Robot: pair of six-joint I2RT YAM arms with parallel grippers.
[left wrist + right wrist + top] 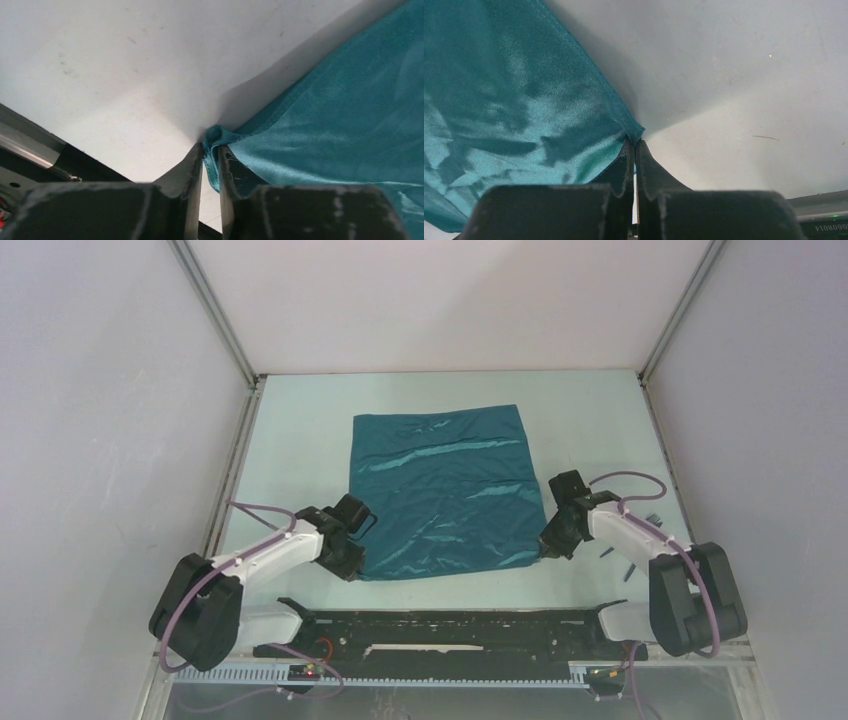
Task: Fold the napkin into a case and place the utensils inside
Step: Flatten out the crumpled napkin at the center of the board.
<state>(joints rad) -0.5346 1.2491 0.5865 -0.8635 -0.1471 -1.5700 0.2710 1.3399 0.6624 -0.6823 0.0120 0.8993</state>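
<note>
Pinching both near corners of the napkin, ready for a first fold.
The left gripper is clamped on the near-left corner and the right gripper on the near-right, probably so the near edge can lift evenly. The cloth lies spread flat mid-table. Thin dark slivers by the right arm look like the utensils, off the cloth.

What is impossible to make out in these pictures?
1. Utensils: top view, mostly hidden by the right arm, too small to identify.
2. Napkin near corners: top view, covered by the left claw and right claw.
3. Napkin's far edge: both wrist views, cut off by the frame.
</note>
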